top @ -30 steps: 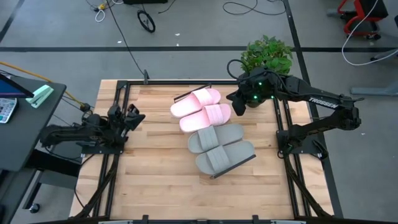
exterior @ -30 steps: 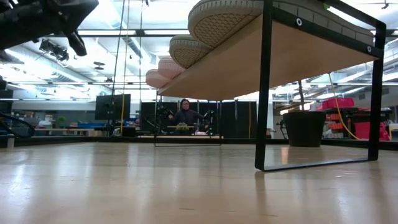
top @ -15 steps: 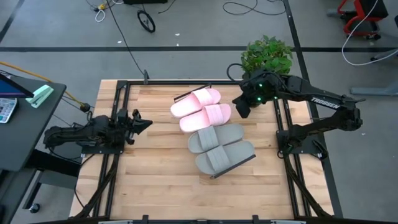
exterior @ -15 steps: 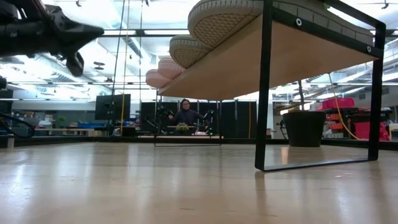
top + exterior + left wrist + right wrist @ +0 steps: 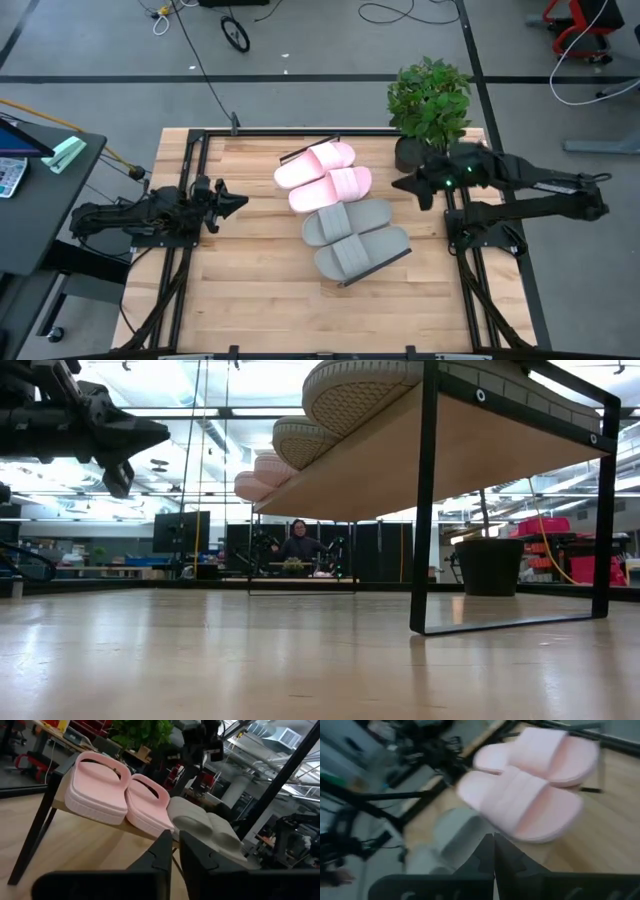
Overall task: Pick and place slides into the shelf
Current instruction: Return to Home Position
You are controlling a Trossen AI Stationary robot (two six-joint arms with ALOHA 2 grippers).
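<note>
On the shelf point(image 5: 480, 450) the grey pair point(image 5: 352, 238) lies nearest, the pink pair point(image 5: 325, 175) beyond; left gripper point(image 5: 241, 200) reaches level from the table point(image 5: 250, 300) side, fingers slightly apart; right gripper point(image 5: 400, 185), closed, points inward beside the plant pot point(image 5: 408, 152)
</note>
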